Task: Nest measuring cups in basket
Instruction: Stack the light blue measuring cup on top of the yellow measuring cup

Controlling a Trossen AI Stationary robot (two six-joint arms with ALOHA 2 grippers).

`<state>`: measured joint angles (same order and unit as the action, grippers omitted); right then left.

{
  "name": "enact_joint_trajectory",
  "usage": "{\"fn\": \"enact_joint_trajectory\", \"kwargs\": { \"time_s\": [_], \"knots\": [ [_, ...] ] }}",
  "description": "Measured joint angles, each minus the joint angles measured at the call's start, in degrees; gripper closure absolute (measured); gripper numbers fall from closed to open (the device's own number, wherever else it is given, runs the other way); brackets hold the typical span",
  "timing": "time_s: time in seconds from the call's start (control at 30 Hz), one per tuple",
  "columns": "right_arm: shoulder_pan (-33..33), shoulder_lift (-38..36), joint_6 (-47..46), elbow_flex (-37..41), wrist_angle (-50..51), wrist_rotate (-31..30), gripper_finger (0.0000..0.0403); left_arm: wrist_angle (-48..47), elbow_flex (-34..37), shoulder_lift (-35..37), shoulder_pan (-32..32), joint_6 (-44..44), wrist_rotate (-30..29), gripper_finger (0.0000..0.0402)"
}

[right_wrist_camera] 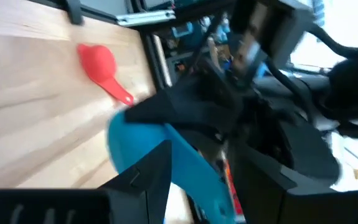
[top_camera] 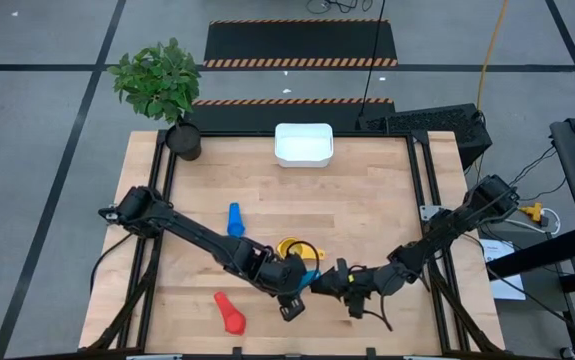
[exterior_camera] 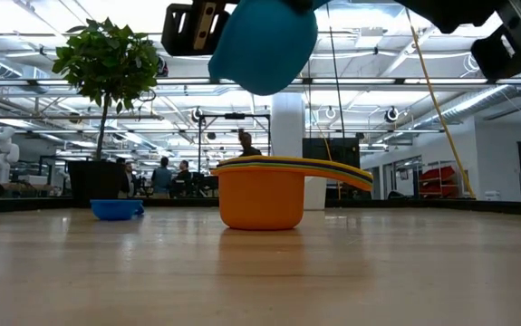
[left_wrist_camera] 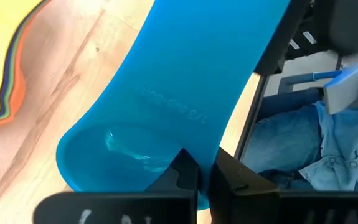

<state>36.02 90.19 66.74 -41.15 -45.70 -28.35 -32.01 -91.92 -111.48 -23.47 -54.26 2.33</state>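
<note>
— Two grippers meet over the front part of the table (top_camera: 367, 200), yes? What do I hold now?

— From my screen, the left gripper (top_camera: 302, 290) is pinched shut on the light blue cup (top_camera: 312, 282). In the left wrist view I see its fingers (left_wrist_camera: 185, 177) pressed together on the rim of the cup bowl, and the handle goes away from them.

— And the right gripper?

— The right gripper (top_camera: 339, 282) is on the other end of the same cup. In the right wrist view its fingers (right_wrist_camera: 150, 168) stand on each side of the blue handle, partly apart. I cannot tell if they really press on it.

— Is the cup on the wood?

— No. In the low view the cup hangs in the air, above the stack.

— Which stack?

— The nested cups (top_camera: 297, 250), just behind the grippers. The orange cup (exterior_camera: 262, 204) is the outside one, and yellow and green rims lie inside it.

— The others?

— A blue cup (top_camera: 235, 220) lies alone to the left of the stack, and a red cup (top_camera: 230, 313) is near the front edge. The basket (top_camera: 304, 145) stands well apart at the far edge, and the potted plant (top_camera: 162, 85) is at the far left corner.
</note>
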Motion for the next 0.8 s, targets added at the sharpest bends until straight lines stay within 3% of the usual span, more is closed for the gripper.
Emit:
{"fn": "enact_joint_trajectory", "kwargs": {
  "time_s": [0.23, 0.53, 0.63, 0.8],
  "knots": [
    [-0.21, -0.02, 1.27, 0.00, -1.26, -3.07, 0.0254, -2.34, 0.00, 0.00, -0.57, -1.17, -0.63, 0.0390],
    [-2.59, -0.02, -2.27, 0.00, 2.21, 3.15, 0.0257, -2.40, 0.00, -0.02, -1.14, -1.53, -0.81, 0.0388],
    [-2.57, 0.00, -2.84, 0.00, 2.42, 5.41, 0.0276, -2.44, 0.00, -0.02, -1.09, -1.55, -0.81, 0.0393],
    [-2.66, -0.02, -3.50, 0.00, 2.16, 5.89, 0.0344, -2.60, 0.00, -0.10, -1.11, -1.53, -0.81, 0.0385]
  ]
}}
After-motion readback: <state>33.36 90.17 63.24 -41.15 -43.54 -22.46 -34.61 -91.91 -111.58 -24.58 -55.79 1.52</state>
